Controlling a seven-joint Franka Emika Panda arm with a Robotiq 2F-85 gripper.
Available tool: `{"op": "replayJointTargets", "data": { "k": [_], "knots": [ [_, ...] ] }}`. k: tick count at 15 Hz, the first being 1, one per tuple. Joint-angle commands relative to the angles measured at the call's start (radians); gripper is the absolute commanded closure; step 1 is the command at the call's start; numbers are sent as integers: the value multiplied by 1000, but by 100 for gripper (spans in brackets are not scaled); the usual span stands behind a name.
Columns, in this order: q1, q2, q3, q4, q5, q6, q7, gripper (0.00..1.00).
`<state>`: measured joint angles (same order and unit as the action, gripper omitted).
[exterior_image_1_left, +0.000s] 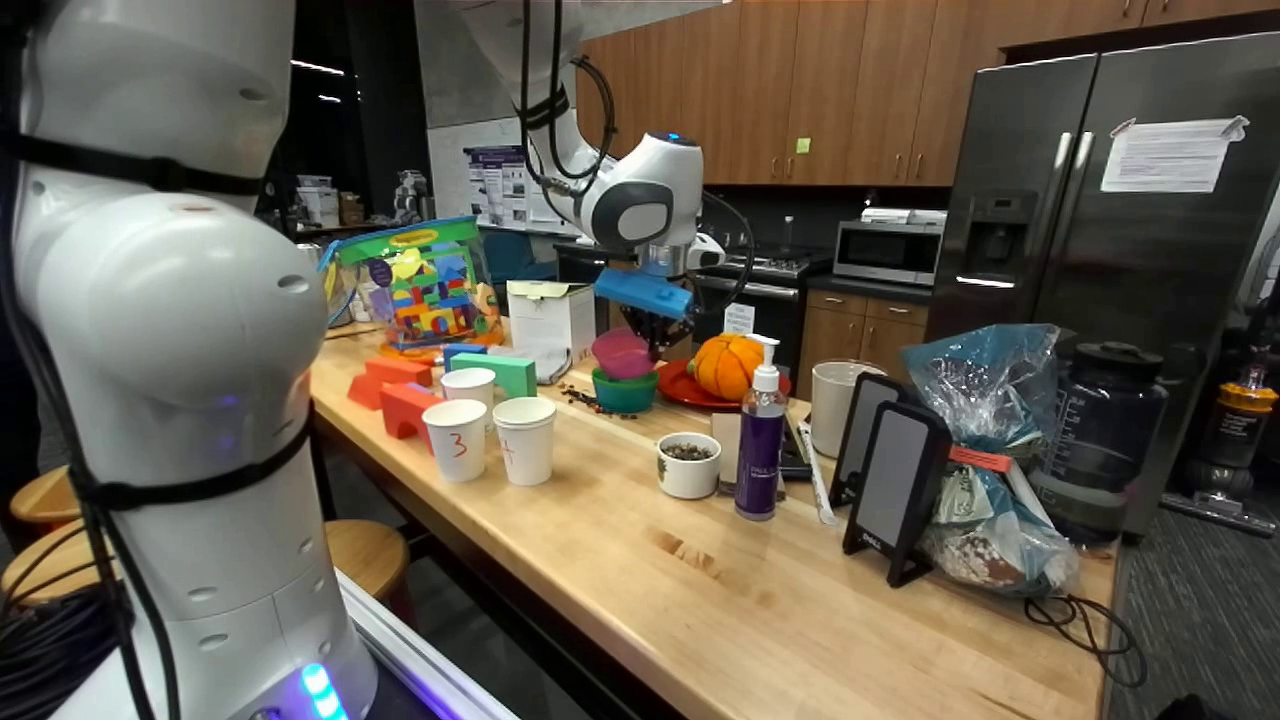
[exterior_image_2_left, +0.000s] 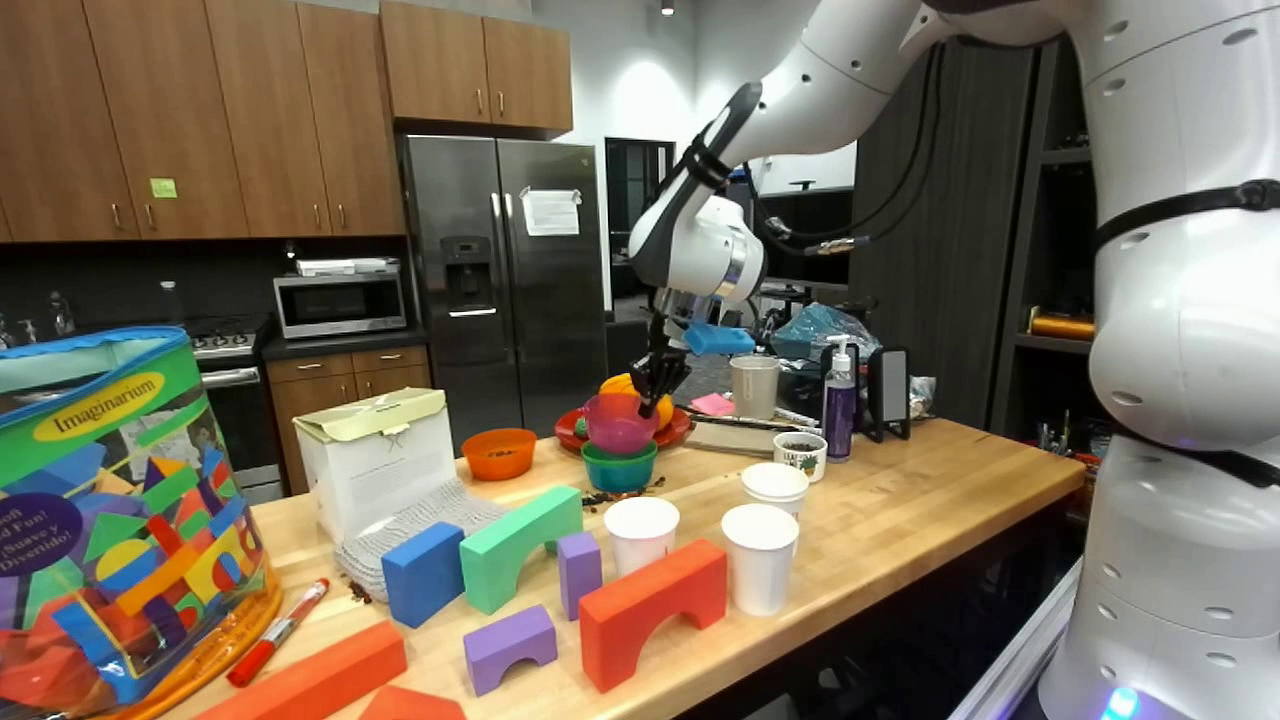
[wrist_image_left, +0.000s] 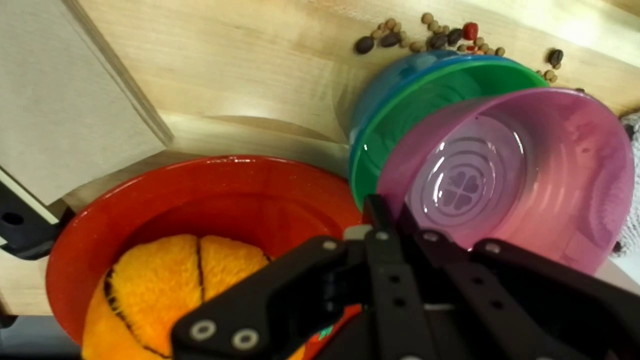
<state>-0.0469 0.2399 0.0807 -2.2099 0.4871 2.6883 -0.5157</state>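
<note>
My gripper (wrist_image_left: 392, 212) is shut on the wall of a pink bowl (wrist_image_left: 565, 175), one finger inside and one outside. In both exterior views the gripper (exterior_image_1_left: 655, 348) (exterior_image_2_left: 655, 395) points down and the pink bowl (exterior_image_1_left: 620, 355) (exterior_image_2_left: 612, 420) sits tilted over the green bowl (exterior_image_1_left: 625, 393) (exterior_image_2_left: 615, 472). In the wrist view the pink bowl covers part of the green bowl (wrist_image_left: 415, 125); I cannot tell whether they touch. A red plate (wrist_image_left: 240, 172) holding an orange plush pumpkin (wrist_image_left: 160, 290) lies beside them. Loose beans (wrist_image_left: 437, 40) lie near the green bowl.
White paper cups (exterior_image_2_left: 760, 560) and foam blocks (exterior_image_2_left: 650, 600) stand near the table's edge. A purple pump bottle (exterior_image_1_left: 760, 450), a mug with dark bits (exterior_image_1_left: 688, 470) and an orange bowl (exterior_image_2_left: 500, 455) stand around. A white box (exterior_image_2_left: 385, 460) and a block bag (exterior_image_2_left: 110, 500) stand farther along.
</note>
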Motion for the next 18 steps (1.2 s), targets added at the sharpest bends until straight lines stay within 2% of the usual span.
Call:
{"op": "replayJointTargets", "data": {
  "k": [1,15,16,18],
  "knots": [
    [-22,18,23,11,-27,15,33,99],
    [-26,44,35,17,-85,28,89,98],
    [-26,44,36,17,-87,27,91,71],
    [-27,44,37,16,-90,27,97,66]
  ]
}}
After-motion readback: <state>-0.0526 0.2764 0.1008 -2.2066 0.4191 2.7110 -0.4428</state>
